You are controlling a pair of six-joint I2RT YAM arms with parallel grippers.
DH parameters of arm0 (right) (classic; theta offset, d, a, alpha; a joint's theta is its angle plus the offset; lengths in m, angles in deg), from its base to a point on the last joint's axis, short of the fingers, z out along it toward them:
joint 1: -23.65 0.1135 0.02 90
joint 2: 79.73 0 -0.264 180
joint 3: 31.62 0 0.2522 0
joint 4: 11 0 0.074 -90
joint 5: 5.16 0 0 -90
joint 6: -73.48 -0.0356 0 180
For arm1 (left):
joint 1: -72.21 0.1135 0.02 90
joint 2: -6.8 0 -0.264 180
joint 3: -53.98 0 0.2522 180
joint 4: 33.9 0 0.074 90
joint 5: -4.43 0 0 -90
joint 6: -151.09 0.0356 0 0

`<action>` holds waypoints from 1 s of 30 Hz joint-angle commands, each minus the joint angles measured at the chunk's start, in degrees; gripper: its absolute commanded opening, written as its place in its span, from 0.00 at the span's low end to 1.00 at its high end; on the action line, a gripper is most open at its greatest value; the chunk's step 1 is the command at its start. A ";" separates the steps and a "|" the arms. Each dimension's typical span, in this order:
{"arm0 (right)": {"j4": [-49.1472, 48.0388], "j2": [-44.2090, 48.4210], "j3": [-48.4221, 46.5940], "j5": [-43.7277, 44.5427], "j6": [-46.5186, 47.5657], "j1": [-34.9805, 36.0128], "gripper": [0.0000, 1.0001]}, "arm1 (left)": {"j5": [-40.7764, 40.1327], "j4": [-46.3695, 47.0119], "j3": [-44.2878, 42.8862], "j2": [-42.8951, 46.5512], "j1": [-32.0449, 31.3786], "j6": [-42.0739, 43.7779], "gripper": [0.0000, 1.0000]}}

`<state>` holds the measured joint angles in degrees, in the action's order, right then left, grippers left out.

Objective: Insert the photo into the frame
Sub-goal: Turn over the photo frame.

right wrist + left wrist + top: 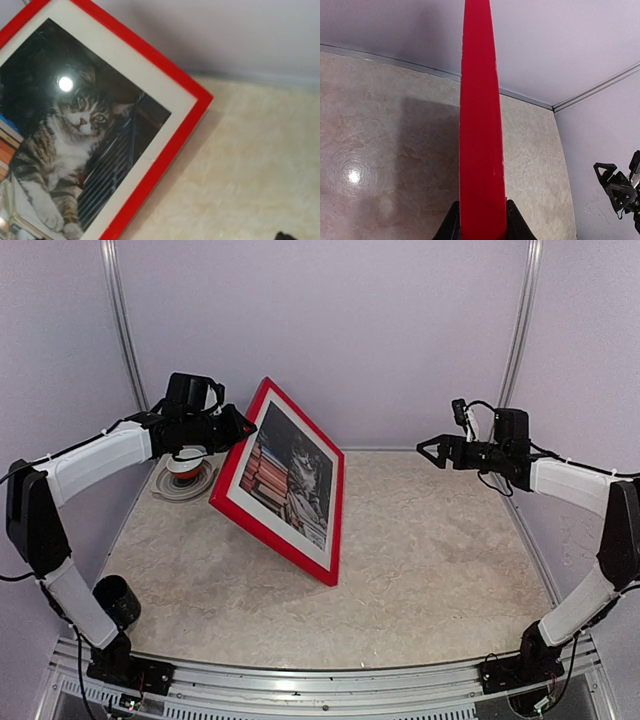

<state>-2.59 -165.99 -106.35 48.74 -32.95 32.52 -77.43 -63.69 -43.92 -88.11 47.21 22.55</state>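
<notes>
The frame (268, 536), glossy red, is held tilted above the table with its lower corner down and its front facing right. The photo (293, 480), a tabby cat on stacked books with a white border, sits inside it. My left gripper (243, 428) is shut on the frame's upper left edge. In the left wrist view that red edge (480, 140) runs straight up from between the black fingers (451, 227). My right gripper (428, 448) hangs open in the air to the right, well apart from the frame. Its wrist view shows the photo (75, 130) and the frame's corner (165, 155).
A round grey disc with orange and white bowls on it (183, 478) lies behind the frame at the back left. A black cylinder (118, 598) stands by the left arm's base. Purple walls close in the back and sides.
</notes>
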 commanded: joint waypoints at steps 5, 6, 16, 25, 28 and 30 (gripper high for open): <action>0.91 -4.05 2.23 -2.88 -5.21 -0.10 0.99 | 0.97 13.81 9.02 3.11 -0.10 -0.17 0.00; 0.37 -4.43 2.64 -3.49 -5.65 -0.08 0.99 | 1.54 15.05 10.26 3.15 -0.06 -0.55 0.00; -3.85 -8.80 6.02 -3.88 -10.07 1.40 0.99 | 4.23 21.53 17.46 1.08 -0.95 -2.91 0.00; -4.44 -12.99 5.64 -0.83 -12.14 4.14 0.99 | -1.89 23.10 22.01 2.25 -3.58 -4.18 0.00; -4.77 -14.32 5.22 -0.41 -12.57 5.29 0.99 | -3.41 23.67 23.43 2.77 -4.30 -4.87 0.01; -4.28 -15.01 4.72 0.67 -12.62 6.04 0.99 | -4.11 23.87 24.21 3.05 -4.57 -5.20 0.02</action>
<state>-6.11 -179.37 -100.80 47.45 -44.62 36.82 -75.12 -41.46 -22.02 -86.43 43.98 10.11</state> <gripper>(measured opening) 0.992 0.207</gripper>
